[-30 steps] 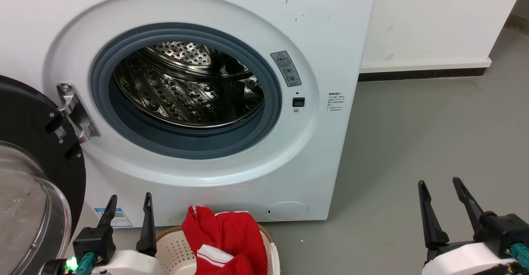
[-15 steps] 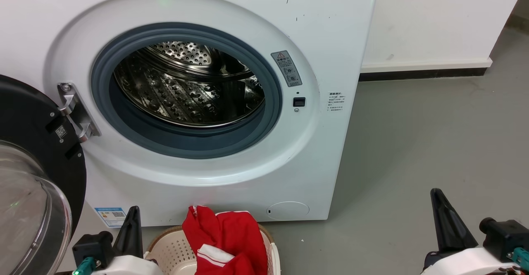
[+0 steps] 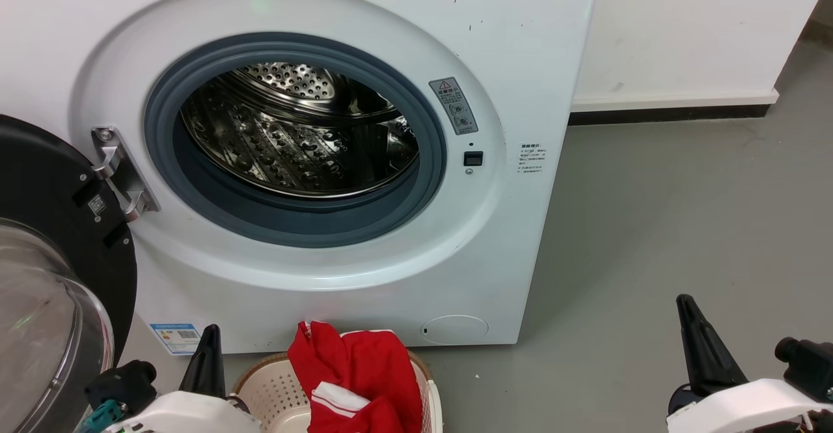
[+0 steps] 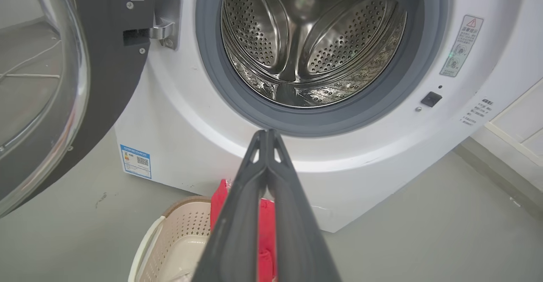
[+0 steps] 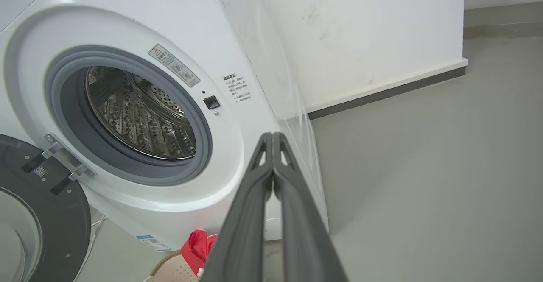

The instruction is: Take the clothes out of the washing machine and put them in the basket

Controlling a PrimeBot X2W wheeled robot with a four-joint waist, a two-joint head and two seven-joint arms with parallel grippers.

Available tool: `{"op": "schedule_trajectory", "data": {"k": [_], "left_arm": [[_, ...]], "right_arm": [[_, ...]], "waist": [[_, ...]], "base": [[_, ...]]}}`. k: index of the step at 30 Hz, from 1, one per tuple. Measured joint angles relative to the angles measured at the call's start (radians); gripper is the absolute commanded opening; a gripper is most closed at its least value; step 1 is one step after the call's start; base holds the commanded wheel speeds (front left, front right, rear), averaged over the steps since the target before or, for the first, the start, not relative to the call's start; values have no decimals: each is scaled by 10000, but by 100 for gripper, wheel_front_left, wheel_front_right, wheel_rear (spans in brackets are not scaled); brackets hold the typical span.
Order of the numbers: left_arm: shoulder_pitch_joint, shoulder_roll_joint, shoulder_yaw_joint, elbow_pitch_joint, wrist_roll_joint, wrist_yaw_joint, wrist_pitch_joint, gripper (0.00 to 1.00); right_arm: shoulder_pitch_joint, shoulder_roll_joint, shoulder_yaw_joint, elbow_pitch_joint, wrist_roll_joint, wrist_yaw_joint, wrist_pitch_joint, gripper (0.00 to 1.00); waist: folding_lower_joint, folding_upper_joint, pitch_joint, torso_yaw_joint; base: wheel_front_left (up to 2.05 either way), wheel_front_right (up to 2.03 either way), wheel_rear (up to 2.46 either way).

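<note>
All the bright red, white-trimmed sports clothes (image 3: 364, 368) in sight lie heaped in the low cream-white perforated plastic basket (image 3: 270, 387) with a brown woven rim, one fold standing up above its far edge; how many pieces make up the heap cannot be told. The basket stands at the foot of the large white front-loading washing machine (image 3: 494, 257), at six o'clock from its round grey-ringed porthole. That is probably so a garment pulled out need only go straight down. Whether basket and machine touch cannot be told. Inside the porthole the perforated steel drum (image 3: 293, 140) shows bare metal wherever the cameras reach, so the unloading looks finished or nearly so, though the drum's lowest near part is hidden behind the grey ring. The black-rimmed glass door (image 3: 58, 211) hangs wide open at nine o'clock, out of the path between porthole and basket. The left gripper (image 4: 266, 134) sits just at nine o'clock from the basket, its two long dark fingers pressed together with nothing between them. The right gripper (image 5: 272, 135) is well apart at three o'clock over the grey floor (image 3: 651, 224), fingers likewise closed on nothing. Both are held low and off the machine, which fits a job judged done.
</note>
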Motion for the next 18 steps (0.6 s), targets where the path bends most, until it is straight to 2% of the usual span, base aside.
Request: {"op": "schedule_trajectory", "data": {"k": [18], "left_arm": [[-384, -251, 330, 278, -2627, -437, 477, 0]], "right_arm": [[-496, -86, -8, 600, 2991, 0, 178, 0]], "waist": [[0, 0, 80, 49]], "base": [[0, 0, 0]]}}
